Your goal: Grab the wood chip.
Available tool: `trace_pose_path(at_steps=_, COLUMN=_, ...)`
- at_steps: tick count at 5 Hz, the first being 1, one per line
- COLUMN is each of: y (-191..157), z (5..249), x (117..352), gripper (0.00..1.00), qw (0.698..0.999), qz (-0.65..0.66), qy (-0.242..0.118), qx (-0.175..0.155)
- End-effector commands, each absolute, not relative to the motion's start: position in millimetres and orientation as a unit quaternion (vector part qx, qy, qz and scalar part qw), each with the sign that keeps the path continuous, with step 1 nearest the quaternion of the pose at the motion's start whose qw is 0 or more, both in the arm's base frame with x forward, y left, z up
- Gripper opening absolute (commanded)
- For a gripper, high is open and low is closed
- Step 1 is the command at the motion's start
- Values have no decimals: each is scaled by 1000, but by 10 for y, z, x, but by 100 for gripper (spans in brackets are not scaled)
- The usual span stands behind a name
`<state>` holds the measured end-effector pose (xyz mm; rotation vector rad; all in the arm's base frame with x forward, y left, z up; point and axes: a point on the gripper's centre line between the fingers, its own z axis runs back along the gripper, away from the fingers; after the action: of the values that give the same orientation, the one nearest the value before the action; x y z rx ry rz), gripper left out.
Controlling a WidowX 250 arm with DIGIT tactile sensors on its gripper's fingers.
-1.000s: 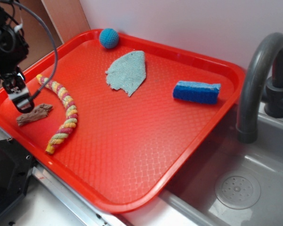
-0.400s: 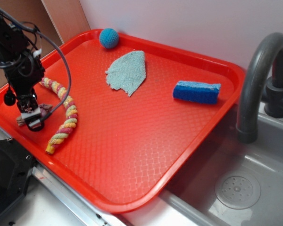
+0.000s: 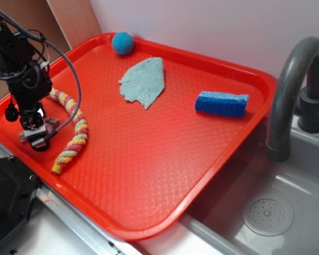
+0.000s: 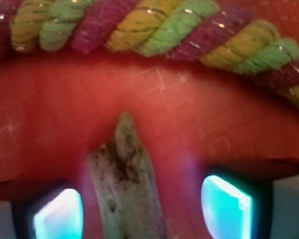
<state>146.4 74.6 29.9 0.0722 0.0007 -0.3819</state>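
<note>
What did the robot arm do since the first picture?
The gripper moved from above the tray's left edge down over the wood chip, which now lies between its open fingers, not yet grabbed. The rope, cloth, ball and sponge stayed put.

A red tray [image 3: 223, 133] holds a twisted rope [image 3: 74, 127], blue ball [image 3: 123, 43], grey cloth [image 3: 143, 81] and blue sponge [image 3: 221, 103].

We see the claw [image 3: 36, 134] covering most of the rough brown wood chip [image 3: 52, 122]; the wrist view cuts off its lower end.
</note>
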Motion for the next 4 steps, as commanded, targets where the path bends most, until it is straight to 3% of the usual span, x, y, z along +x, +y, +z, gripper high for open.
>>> trace_pose_path(at_steps=1, y=770, z=245, x=1444, gripper=0, qw=979, qz=-202, qy=-11, qx=1)
trace_pose_path(at_steps=3, y=737, z=224, x=1418, gripper=0, qw=978, qz=-206, qy=-9, qx=9)
trace_pose_path(at_steps=4, y=824, z=482, x=1629, gripper=0, qw=989, qz=-145, qy=-18, qx=19)
